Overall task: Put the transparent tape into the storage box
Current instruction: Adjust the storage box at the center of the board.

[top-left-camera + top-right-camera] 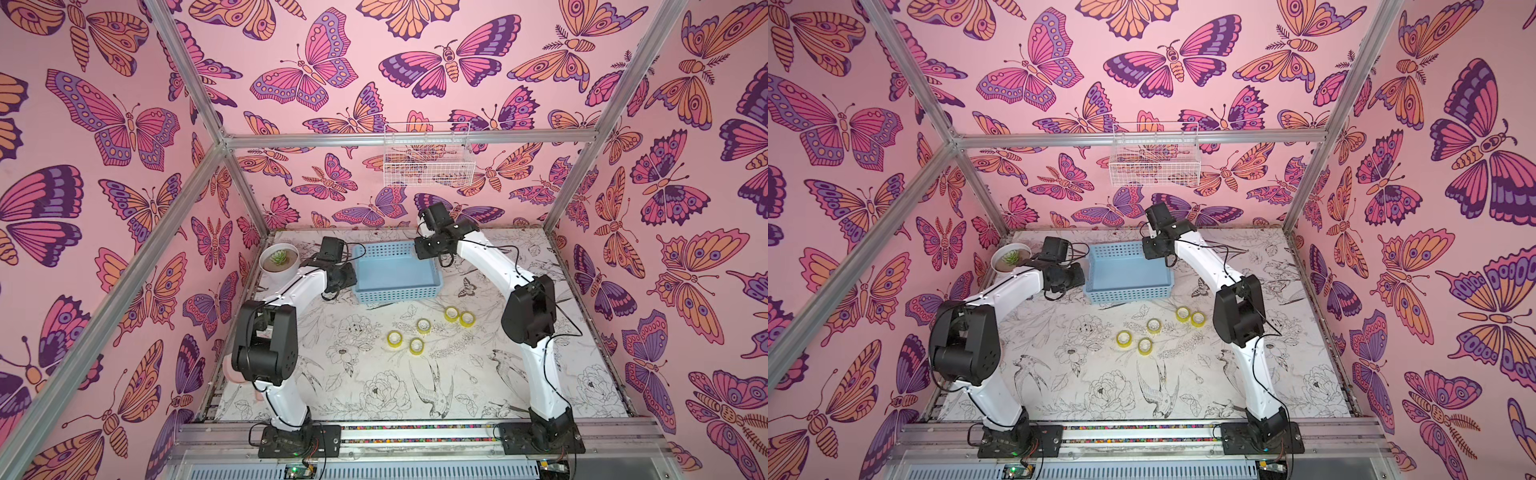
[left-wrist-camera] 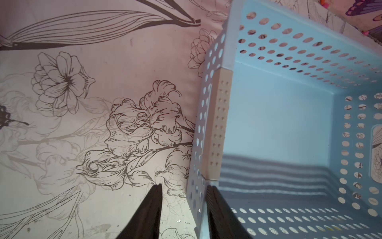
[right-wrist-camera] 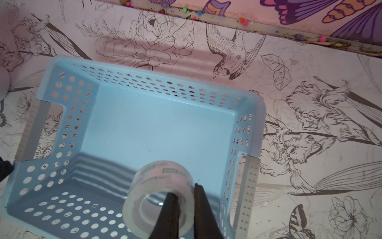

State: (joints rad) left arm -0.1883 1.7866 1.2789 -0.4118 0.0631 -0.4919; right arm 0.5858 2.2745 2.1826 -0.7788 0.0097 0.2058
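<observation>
Storage box [image 1: 397, 270]: centre of both top views. My left gripper [image 2: 184, 186]: jaws apart, straddling the box's side wall, one finger inside, one outside. My right gripper [image 3: 185, 189]: clamped on the colourless tape roll [image 3: 161, 171], which I hold above the box. Five yellow tape rolls [image 1: 423, 326]: loose on the table [image 1: 374, 395], below and right of the box.

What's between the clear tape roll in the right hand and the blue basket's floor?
Nothing visible. The clear tape roll, pinched by the right hand, hangs over the blue basket, its floor bare. The left hand straddles a side wall, off the drop path.
</observation>
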